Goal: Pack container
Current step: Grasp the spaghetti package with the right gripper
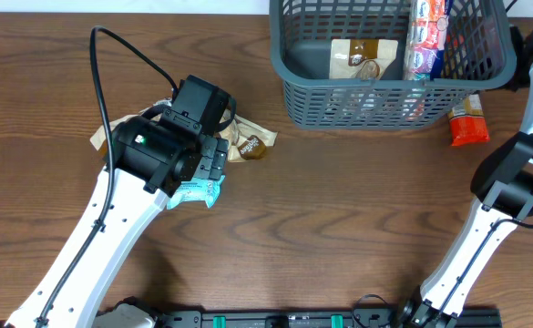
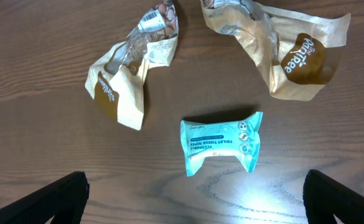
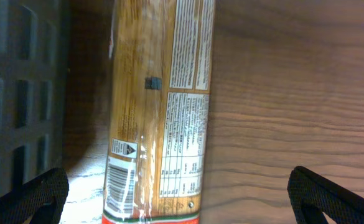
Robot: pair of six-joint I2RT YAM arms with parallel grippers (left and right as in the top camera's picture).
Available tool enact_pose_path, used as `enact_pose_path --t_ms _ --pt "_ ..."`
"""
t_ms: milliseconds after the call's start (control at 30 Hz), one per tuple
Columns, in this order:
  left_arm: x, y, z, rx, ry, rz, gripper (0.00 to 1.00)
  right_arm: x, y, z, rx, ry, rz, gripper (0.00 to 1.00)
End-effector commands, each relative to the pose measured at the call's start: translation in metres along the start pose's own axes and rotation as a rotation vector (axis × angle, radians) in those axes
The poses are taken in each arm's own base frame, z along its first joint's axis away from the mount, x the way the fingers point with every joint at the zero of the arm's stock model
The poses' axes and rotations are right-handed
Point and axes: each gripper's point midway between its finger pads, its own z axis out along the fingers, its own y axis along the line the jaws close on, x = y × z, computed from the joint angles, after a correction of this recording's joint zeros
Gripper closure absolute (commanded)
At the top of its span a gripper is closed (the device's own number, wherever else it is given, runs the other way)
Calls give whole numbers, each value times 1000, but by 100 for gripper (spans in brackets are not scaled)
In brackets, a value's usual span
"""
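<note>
Dark brown wood-grain table [image 1: 339, 200], pretty bare apart from a few bits. The grey-blue slotted container [image 1: 384, 87] sits on it up around 1 o'clock in the overhead view. Just beside its corner, at roughly 4 o'clock from it, there's an orange-red packet [image 1: 468, 126] lying flat on the wood, with its long side running along the container wall. Left of centre, at about 9 o'clock, a little teal wipes pack [image 2: 222, 142] lies flat. From that pack, one crumpled tan pouch [image 2: 122, 81] is at 10 o'clock and a second tan pouch with a brown logo [image 2: 287, 56] is at 1 o'clock. All three are near each other but not touching.
</note>
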Motion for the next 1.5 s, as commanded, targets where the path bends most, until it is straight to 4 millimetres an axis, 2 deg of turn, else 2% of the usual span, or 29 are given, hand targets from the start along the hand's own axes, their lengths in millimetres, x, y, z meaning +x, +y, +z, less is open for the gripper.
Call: enact_pose_path --t_ms 0,600,1067,1267,1467 --pt "1 1 4 -7 13 -11 1 9 3 19 -14 43 29 1" --pt "1 1 4 -7 13 -11 1 43 21 73 -95 169 72 1" --pt "1 1 4 -7 13 -11 1 38 26 72 -139 143 120 1" --pt "1 1 4 -7 13 -11 1 34 15 69 -117 117 190 1" --pt "1 1 4 -7 13 -11 1 24 -7 48 -89 61 267 1"
